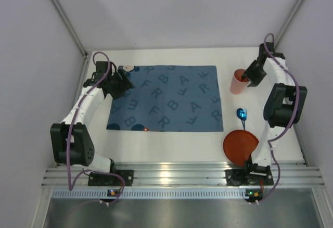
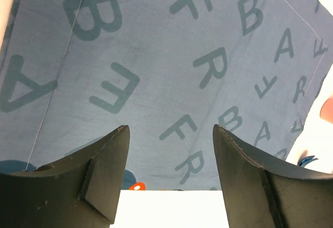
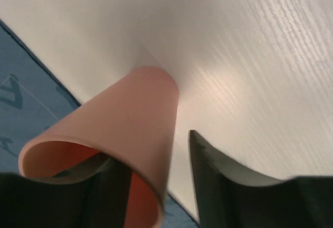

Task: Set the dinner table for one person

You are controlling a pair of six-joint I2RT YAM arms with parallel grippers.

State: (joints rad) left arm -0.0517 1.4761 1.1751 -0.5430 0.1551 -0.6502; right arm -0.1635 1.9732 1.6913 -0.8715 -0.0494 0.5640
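Table (image 1: 171, 147): white top that carries every item. It is the surface to be set. Bare strips remain on the near and right sides.
Mat (image 1: 166, 98): blue cloth printed with letters, lying flat at the centre of the table. Judged to mark the single place setting, so the tableware belongs on or beside it. Nothing stands on it yet.
Plate (image 1: 239, 146): red and round, on the bare table off the mat's near right corner, close to the right arm's base. Judged to be waiting for its move to the mat.
Cup (image 1: 239, 82): pink, on the table just right of the mat's far right corner.
Right gripper (image 3: 153, 150): jaws apart and straddling the cup wall, with one finger inside the mouth and the other outside. A gap shows at the outer finger, so the wall is not yet pinched. This pose suits a rim grasp.
Left gripper (image 2: 170, 129): jaws spread and holding nothing, well above the mat near its far left corner. Judged to be parked or ready to steady the cloth.
Spoon (image 1: 241, 114): small and blue, apparently a spoon, on the table between cup and plate.
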